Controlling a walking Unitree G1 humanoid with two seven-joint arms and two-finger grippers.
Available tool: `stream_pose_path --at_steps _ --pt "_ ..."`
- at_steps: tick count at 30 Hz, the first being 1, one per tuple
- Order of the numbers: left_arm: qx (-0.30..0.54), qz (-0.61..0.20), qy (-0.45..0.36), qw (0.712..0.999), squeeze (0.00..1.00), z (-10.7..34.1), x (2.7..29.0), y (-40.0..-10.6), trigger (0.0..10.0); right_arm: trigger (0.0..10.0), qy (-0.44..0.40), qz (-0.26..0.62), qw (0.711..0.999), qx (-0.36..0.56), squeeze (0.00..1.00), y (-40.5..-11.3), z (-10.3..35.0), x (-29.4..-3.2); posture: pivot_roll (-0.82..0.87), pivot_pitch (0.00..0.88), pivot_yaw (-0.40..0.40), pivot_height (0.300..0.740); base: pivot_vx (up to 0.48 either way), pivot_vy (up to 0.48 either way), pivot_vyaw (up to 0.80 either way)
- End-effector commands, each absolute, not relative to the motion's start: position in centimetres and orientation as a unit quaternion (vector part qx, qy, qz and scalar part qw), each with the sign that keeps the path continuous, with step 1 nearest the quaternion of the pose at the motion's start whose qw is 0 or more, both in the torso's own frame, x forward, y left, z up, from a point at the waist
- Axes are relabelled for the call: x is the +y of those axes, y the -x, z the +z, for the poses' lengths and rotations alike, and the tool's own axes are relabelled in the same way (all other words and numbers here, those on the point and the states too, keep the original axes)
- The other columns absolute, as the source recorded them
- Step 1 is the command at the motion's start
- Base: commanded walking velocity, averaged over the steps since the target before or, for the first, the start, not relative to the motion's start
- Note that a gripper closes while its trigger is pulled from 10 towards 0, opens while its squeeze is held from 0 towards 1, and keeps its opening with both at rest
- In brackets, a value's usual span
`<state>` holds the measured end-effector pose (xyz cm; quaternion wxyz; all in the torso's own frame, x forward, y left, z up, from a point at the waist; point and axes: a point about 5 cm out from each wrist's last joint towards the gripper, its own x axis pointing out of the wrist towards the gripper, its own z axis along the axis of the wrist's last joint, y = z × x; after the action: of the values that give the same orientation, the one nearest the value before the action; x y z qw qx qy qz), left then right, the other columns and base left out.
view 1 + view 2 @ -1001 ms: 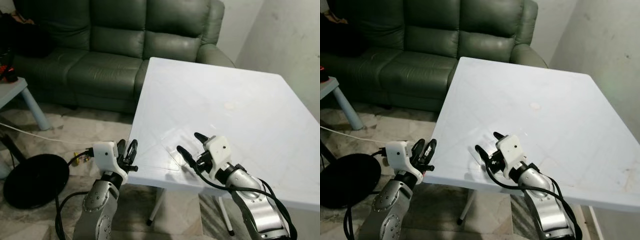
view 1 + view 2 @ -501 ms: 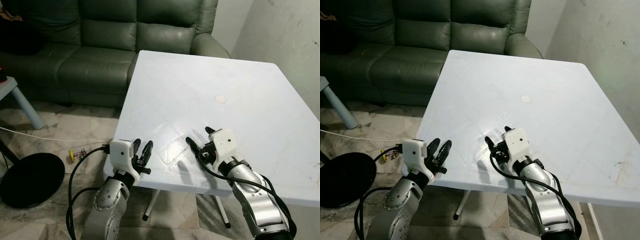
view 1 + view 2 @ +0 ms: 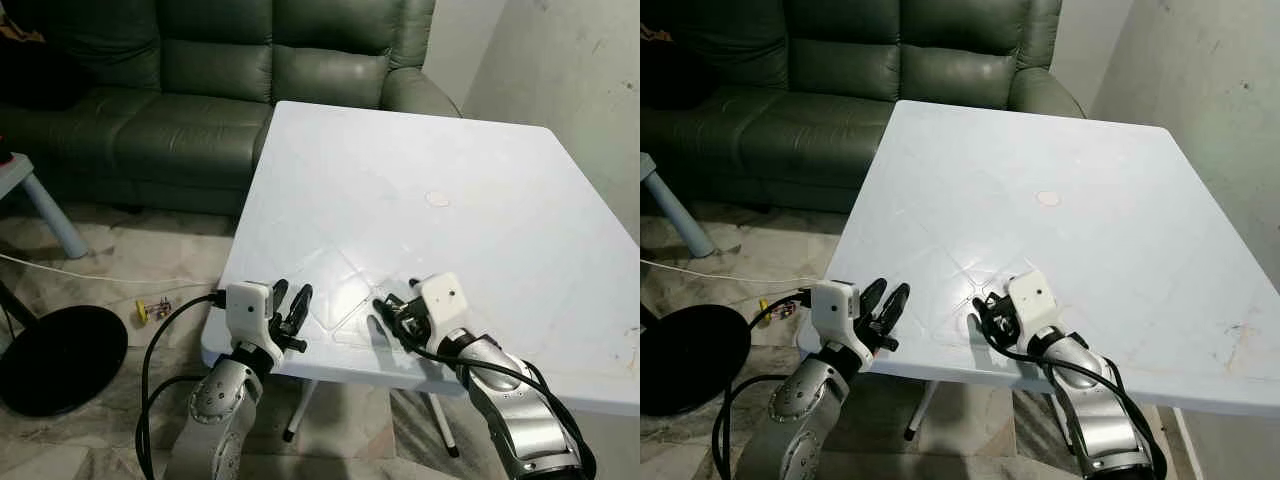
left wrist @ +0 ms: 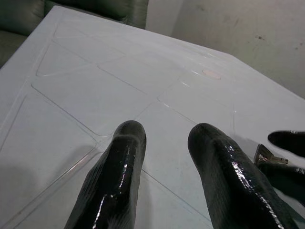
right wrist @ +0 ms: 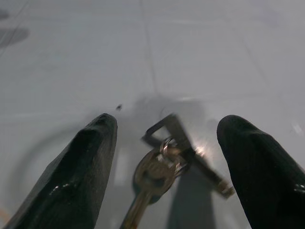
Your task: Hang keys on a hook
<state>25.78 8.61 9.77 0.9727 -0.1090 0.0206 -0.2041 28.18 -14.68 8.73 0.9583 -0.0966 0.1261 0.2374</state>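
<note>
A white plastic table (image 3: 480, 150) carries a small bunch of keys (image 5: 164, 164) near its front edge.

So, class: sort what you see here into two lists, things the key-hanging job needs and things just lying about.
Job:
keys
right gripper, open around them

Lying about:
white table
green sofa
left gripper, open, idle
black round base

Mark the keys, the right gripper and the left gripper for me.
keys (image 5: 164, 167): right wrist view, on the ring joining them.
right gripper (image 5: 167, 157): right wrist view, midway between its fingertips.
left gripper (image 4: 167, 136): left wrist view, midway between its fingertips.
</note>
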Motion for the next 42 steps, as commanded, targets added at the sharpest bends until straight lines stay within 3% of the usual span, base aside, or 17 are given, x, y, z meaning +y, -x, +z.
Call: stream_pose_path --at_steps 1,8,9,10,11,42 --pt "0.013 -0.215 0.11 0.97 0.0 10.2 8.3 -25.7 10.0 10.0 0.096 0.245 0.956 0.132 0.0 -28.0 8.9 -14.6 0.14 0.024 -0.075 0.74 0.0 0.0 0.0" --pt "0.013 -0.214 0.109 0.971 0.0 10.2 8.3 -25.6 10.0 10.0 0.083 0.242 0.954 0.155 0.0 -27.8 8.6 -14.4 0.14 0.026 -0.075 0.74 0.0 0.0 0.0" --pt "0.013 -0.212 0.11 0.971 0.0 10.2 8.3 -25.6 10.0 2.7 0.085 0.235 0.956 0.154 0.0 -27.8 8.7 -14.4 0.14 0.031 -0.075 0.74 0.0 0.0 0.0" --pt "0.014 -0.211 0.11 0.971 0.0 10.2 8.3 -25.6 10.0 1.9 0.084 0.232 0.957 0.152 0.0 -27.9 8.8 -14.5 0.14 0.031 -0.075 0.74 0.0 0.0 0.0" --pt "0.013 -0.21 0.111 0.971 0.0 10.3 8.3 -25.6 10.0 0.0 0.083 0.23 0.958 0.15 0.0 -27.9 8.9 -14.5 0.14 0.036 -0.075 0.74 0.0 0.0 0.0" --pt "0.013 -0.192 0.119 0.974 0.0 10.3 8.6 -25.8 10.0 0.0 0.09 0.212 0.963 0.138 0.0 -28.2 9.6 -14.5 0.15 0.053 -0.083 0.74 0.0 0.0 0.0"
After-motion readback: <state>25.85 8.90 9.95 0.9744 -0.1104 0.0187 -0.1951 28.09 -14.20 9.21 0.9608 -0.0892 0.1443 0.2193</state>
